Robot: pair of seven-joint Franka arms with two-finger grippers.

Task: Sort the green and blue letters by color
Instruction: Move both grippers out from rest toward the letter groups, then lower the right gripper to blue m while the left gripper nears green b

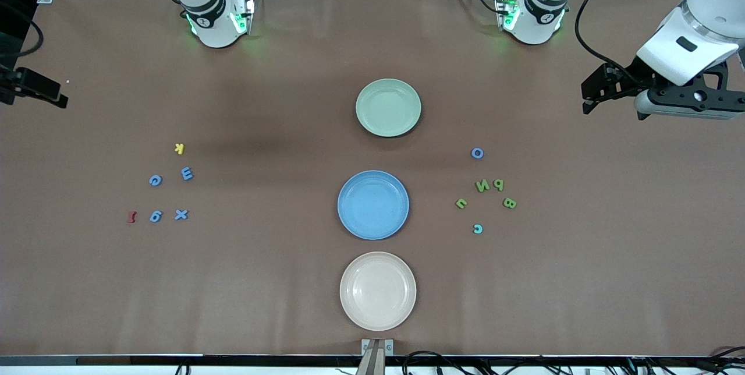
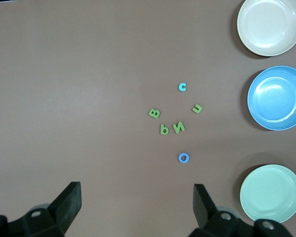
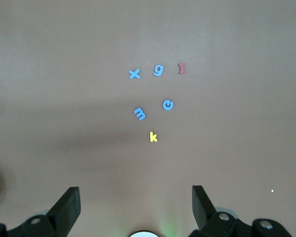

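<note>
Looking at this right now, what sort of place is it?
Probably a robotics lab: a brown-covered table with two arms mounted along one edge, three plates such as the blue plate, scattered letters, and cables.

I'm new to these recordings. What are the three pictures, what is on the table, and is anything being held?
The wide picture looks down across a table at two robot arms. The other two come from cameras on their wrists. The left hand and the right hand hang over the two ends of the table, open and empty. Three plates line the middle: green plate, blue plate, cream plate. Blue letters lie toward both arms' ends, green letters toward the left arm's.
</note>
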